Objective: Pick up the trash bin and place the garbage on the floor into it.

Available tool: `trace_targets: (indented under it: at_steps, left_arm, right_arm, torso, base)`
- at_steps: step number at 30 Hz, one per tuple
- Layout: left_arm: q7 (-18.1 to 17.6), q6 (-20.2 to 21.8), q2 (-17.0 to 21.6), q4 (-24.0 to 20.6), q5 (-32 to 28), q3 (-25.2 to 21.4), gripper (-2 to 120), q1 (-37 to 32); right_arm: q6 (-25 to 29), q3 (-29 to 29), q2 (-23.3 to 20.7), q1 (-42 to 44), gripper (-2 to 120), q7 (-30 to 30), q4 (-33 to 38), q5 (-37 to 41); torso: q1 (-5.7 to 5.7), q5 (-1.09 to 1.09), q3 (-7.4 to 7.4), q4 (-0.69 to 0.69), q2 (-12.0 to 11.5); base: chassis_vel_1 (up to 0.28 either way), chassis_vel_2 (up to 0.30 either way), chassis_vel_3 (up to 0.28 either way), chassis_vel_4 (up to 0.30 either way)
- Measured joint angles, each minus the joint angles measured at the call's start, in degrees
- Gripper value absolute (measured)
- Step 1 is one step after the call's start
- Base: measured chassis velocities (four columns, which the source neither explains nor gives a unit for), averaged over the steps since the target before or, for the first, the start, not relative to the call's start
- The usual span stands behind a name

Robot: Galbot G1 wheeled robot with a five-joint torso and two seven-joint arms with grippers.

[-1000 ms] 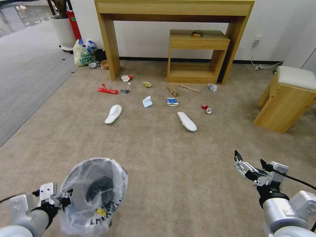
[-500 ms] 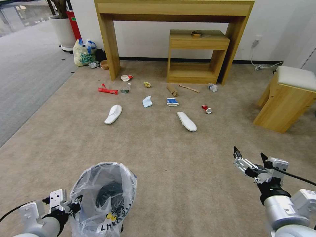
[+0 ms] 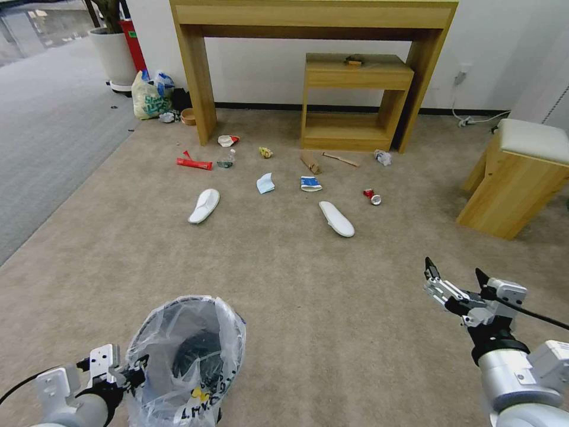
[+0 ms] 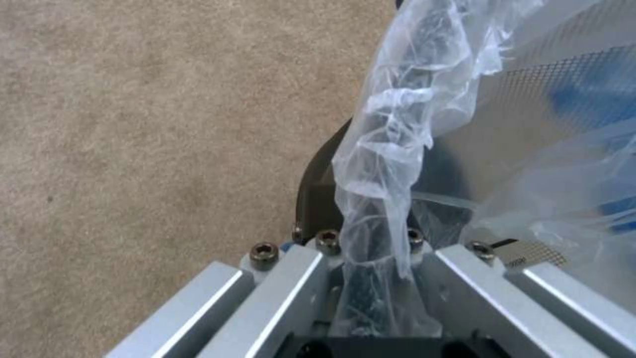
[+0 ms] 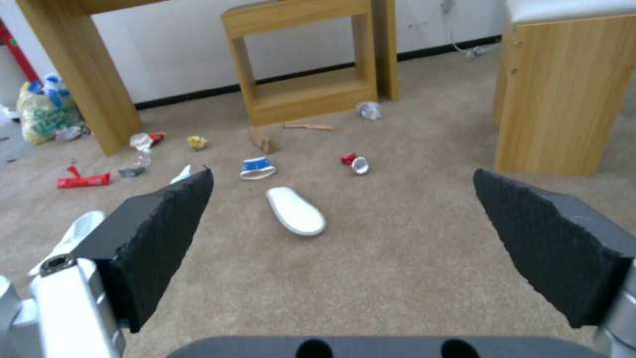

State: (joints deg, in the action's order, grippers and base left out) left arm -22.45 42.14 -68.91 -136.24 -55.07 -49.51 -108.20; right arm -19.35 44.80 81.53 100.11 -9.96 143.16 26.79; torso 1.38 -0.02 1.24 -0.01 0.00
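Left fingers (image 4: 371, 278) clamped on trash bin (image 3: 189, 350) rim

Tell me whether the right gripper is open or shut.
Open. The right gripper hovers over the floor, its fingers spread wide apart with nothing between them.

Bright, even indoor light, soft shadows under the desk (image 3: 314, 24) & stool (image 3: 521, 172). Head view bends at edges, wide-angle. Left wrist view: bin liner (image 4: 397, 149) close up & blurry. Right wrist view slightly soft, no glare.
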Motion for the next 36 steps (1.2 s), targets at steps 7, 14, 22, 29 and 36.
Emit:
trace_targets:
  at_steps: [7,14,22,29,36]
  left_arm:
    - [1.1,0.0,-0.1,0.0,0.9,0.3,0,0.1]
    - [2.3,0.0,0.1,0.7,1.6,0.1,0,0.1]
    - [3.4,0.0,0.3,1.1,2.4,0.1,0,0.2]
    - [3.8,0.0,0.2,1.3,2.7,0.2,0,0.3]
    - [4.3,0.0,0.1,1.3,2.9,0.1,0,0.1]
  right_arm:
    - [0.0,0.0,0.0,-0.2,100,-0.8,0.0,0.0]
    - [0.0,-0.3,0.0,-0.5,100,-1.0,-0.3,0.0]
    - [0.0,-0.4,0.1,-0.7,100,-1.2,-0.4,0.1]
    - [0.0,-0.4,0.0,-0.7,100,-1.5,-0.7,0.4]
    - [0.0,-0.6,0.1,-0.7,100,-1.6,-0.8,0.4]
  torso:
    - [0.00,0.01,0.00,-0.01,0.0]
    - [0.01,0.01,0.01,0.01,0.0]
    - [0.02,-0.03,0.01,0.00,0.0]
    - [0.01,0.02,0.00,0.01,0.0]
    - [0.00,0.01,0.00,0.00,0.0]
  base:
    - [0.031,0.084,-0.036,-0.092]
    - [0.078,0.299,-0.083,-0.319]
    - [0.094,0.411,-0.083,-0.415]
    - [0.088,0.379,-0.087,-0.384]
    - [-0.003,0.328,0.006,-0.330]
